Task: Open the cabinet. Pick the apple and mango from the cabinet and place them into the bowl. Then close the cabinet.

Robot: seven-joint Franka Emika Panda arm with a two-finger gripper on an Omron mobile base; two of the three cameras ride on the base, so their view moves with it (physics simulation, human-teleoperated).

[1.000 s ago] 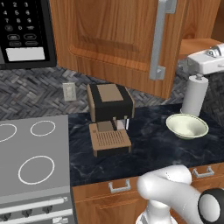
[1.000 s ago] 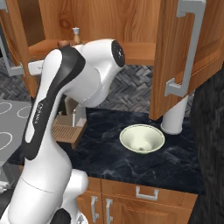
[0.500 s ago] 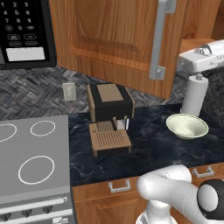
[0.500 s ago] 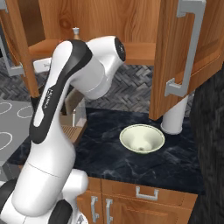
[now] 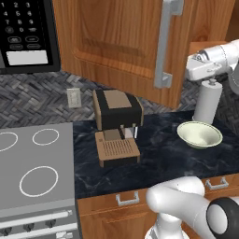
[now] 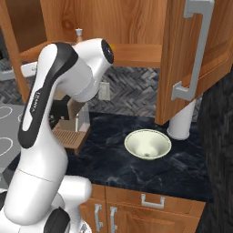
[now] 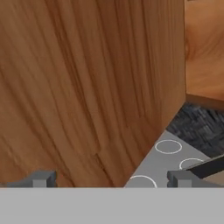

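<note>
- Cabinet (image 6: 113, 27) stands open above the bench (image 6: 150, 170): both doors are swung out, one door (image 5: 126, 42) with its bar handle (image 5: 164, 44) over the coffee machine (image 5: 116, 126), the other door (image 6: 200, 59) over the bowl. But I judge the opening step still under way, with the left door being pushed wider.
- Bowl (image 6: 148, 144) sits on the bench below the cabinet, just beside a white cylinder (image 6: 182, 123) standing under the right-hand door; it holds nothing, so neither fruit has been delivered.
- Apple and mango: I cannot make them out on the cabinet's shelf from these angles.
- Tool (image 7: 109, 179) is up at cabinet height, its fingertips (image 7: 41, 178) spread wide with nothing between them; it faces the inner side of a door at close range, with the cooktop (image 7: 168, 159) seen past the door's edge.
- Left to do, by my reading: finish opening the left door, reach into the cabinet, carry each fruit down to the bowl, then shut both doors. The first step of four is not yet complete.
</note>
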